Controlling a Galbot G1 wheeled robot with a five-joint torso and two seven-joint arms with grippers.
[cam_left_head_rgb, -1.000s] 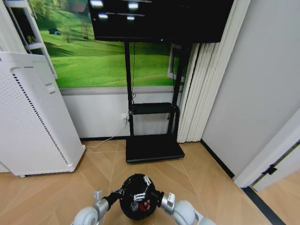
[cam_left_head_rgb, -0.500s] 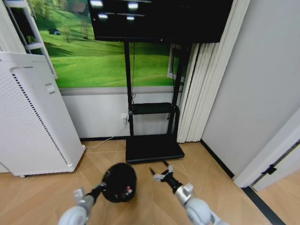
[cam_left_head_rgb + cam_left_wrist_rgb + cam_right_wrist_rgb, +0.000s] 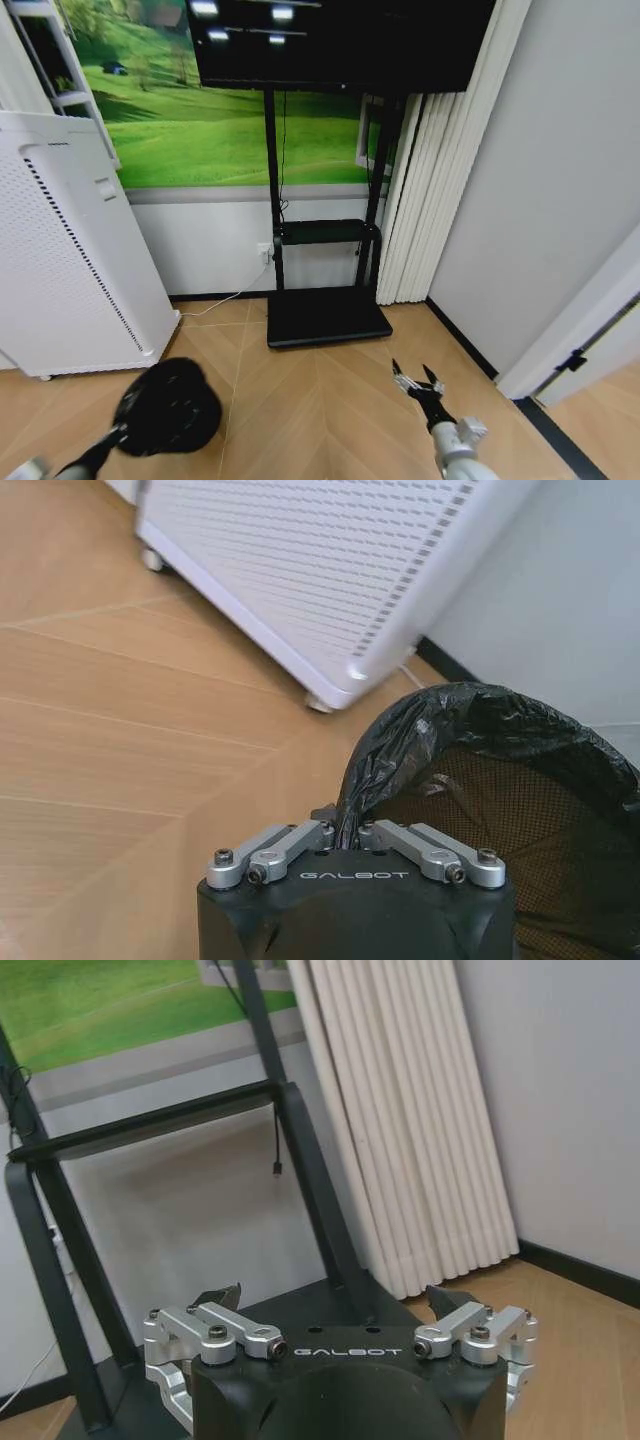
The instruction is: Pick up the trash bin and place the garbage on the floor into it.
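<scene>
- The trash bin (image 3: 170, 408) hangs off the floor (image 3: 320, 400) at my left side, carried by its rim, out from the white appliance (image 3: 70, 250) and near the lower left corner of the head view.
- My left hand (image 3: 345, 842) is clamped on the rim, with the black liner (image 3: 420, 730) bunched between its fingers; the mesh wall (image 3: 480, 820) of the bin shows inside.
- I judge the bin light and fairly stiff, since a pinch on one edge carries it, but it tilts from that single hold and could swing.
- The liner is thin, soft and probably slippery, so I think the hold should bite the rigid rim through the plastic, not the film alone.
- Whether any garbage lies inside I cannot tell.
- My right hand (image 3: 421, 383) is empty, its fingers spread apart, held low over the floor at my right, near the dark strip along the wall.
- Beyond it stand the flat black stand base (image 3: 328, 316) and the pale curtain (image 3: 400, 1110).
- The small bits, by my judgement, would be light and easy to crush or flick away, so a gentle centred pinch suits them.
</scene>
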